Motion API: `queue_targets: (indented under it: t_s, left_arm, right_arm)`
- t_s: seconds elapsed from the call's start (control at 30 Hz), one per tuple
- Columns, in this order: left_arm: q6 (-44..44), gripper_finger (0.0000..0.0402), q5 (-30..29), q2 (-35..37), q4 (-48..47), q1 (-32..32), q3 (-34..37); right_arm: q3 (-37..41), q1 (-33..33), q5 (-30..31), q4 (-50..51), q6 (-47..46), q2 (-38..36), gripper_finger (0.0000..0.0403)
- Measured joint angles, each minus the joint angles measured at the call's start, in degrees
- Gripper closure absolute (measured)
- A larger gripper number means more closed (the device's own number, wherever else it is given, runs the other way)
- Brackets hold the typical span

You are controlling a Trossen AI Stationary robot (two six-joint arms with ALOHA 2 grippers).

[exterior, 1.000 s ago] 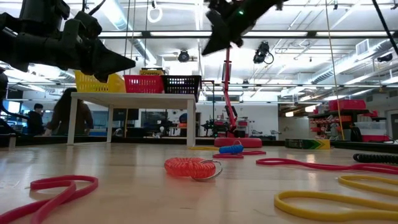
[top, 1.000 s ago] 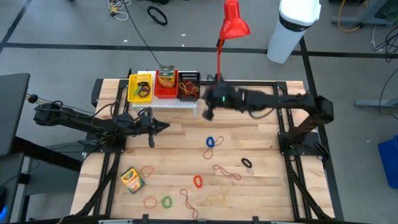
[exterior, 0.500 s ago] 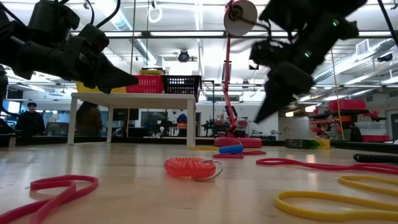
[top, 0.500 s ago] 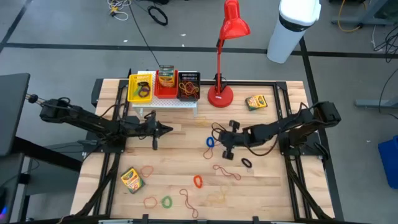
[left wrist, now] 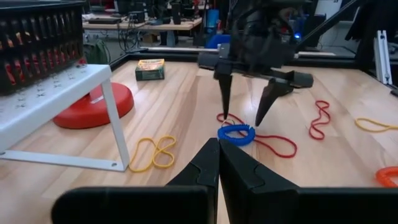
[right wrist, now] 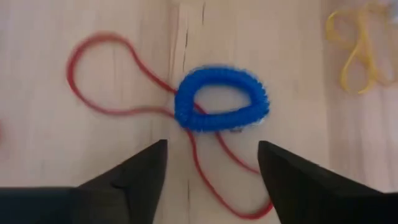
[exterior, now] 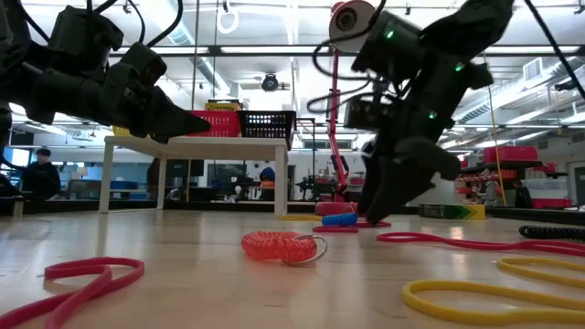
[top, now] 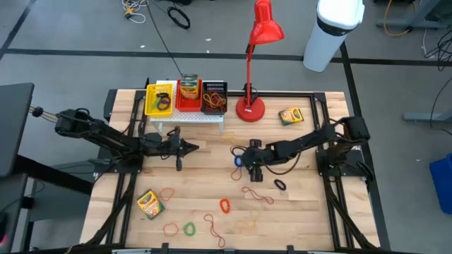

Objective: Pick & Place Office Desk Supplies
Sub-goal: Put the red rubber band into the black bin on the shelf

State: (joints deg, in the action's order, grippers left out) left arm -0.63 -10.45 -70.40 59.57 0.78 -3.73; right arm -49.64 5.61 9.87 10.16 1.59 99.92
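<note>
We position the right claw (left wrist: 247,102) directly over the blue coiled band (right wrist: 221,106) at mid-table (top: 296,204), its fingers apart and straddling the loop; to grasp well, we judge the descent should stay vertical so one fingertip enters the loop's opening and the other stays outside, pinching the coil and not the thin red band (right wrist: 118,81) crossing beneath. The left claw (top: 192,147) waits together near the white rack (top: 185,117).
</note>
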Motion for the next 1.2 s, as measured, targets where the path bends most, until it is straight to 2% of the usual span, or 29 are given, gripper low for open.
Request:
queue_targets:
  t_s: [0.13, 0.4, 0.6, 0.9, 1.0, 1.2]
  left_arm:
    - [-0.30, 0.0390, 0.01, -0.06, 0.02, 0.00, 0.00]
    - [-0.44, 0.0390, -0.01, -0.06, 0.27, 0.00, 0.00]
    - [-0.49, 0.0390, -0.01, -0.06, 0.26, 0.00, 0.00]
    - [-0.48, 0.0390, -1.59, 1.80, 0.53, 0.00, 0.02]
    - [-0.47, 0.0390, -1.57, 3.35, 0.59, 0.00, 0.04]
    - [-0.89, 0.0390, -1.59, 5.54, -0.09, 0.00, 0.07]
  right_arm:
    - [-1.04, -1.96, -1.98, 0.56, 0.19, 1.22, 0.0142]
    - [-1.16, -4.50, -9.49, 2.21, -0.86, 1.52, 0.0244]
    - [-1.45, -4.64, -11.94, 3.49, -1.60, 3.13, 0.0293]
    - [-0.99, -4.00, -10.66, 6.48, -2.81, -0.23, 0.0395]
    - [-0.86, -2.06, -9.74, 7.53, -2.87, -2.02, 0.0389]
    - [-0.89, 4.94, -3.65, 8.27, -2.93, -4.61, 0.0398]
